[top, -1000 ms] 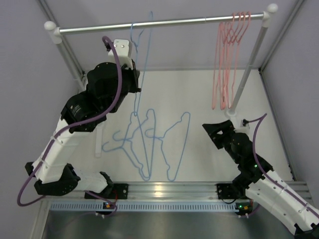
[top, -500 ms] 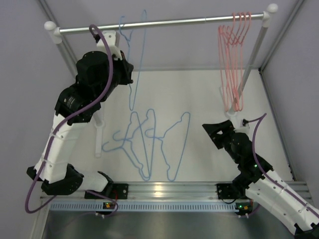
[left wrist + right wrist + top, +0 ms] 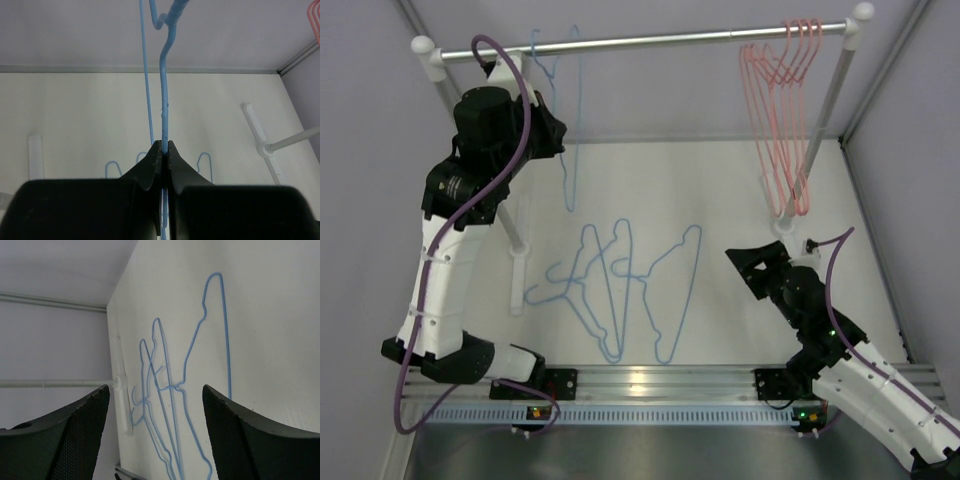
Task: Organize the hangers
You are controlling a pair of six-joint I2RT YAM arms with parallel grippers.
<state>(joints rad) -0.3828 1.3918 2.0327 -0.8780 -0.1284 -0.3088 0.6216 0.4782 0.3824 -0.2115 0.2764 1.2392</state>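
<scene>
My left gripper [image 3: 556, 135] is raised near the left end of the silver rail [image 3: 660, 40] and is shut on one light blue hanger [image 3: 566, 150]. The wire is pinched between the jaws [image 3: 164, 145] and runs up past them as the blue hanger [image 3: 163, 100]. Its hook crosses the rail, but I cannot tell whether it rests on it. Several pink-red hangers [image 3: 782, 110] hang at the rail's right end. Three blue hangers [image 3: 615, 285] lie overlapped on the table, also in the right wrist view [image 3: 170, 390]. My right gripper [image 3: 752, 268] hovers open and holds nothing [image 3: 155, 390].
The rail stands on white uprights with knobs, left [image 3: 423, 47] and right [image 3: 863, 14], on feet [image 3: 517, 270] on the table. Grey walls close in the back and both sides. A slotted metal strip [image 3: 650, 380] runs along the near edge.
My left arm has swung to the left along the rail, carrying the blue hanger with it. The pink hangers have swayed a little. The right arm has stayed put.
</scene>
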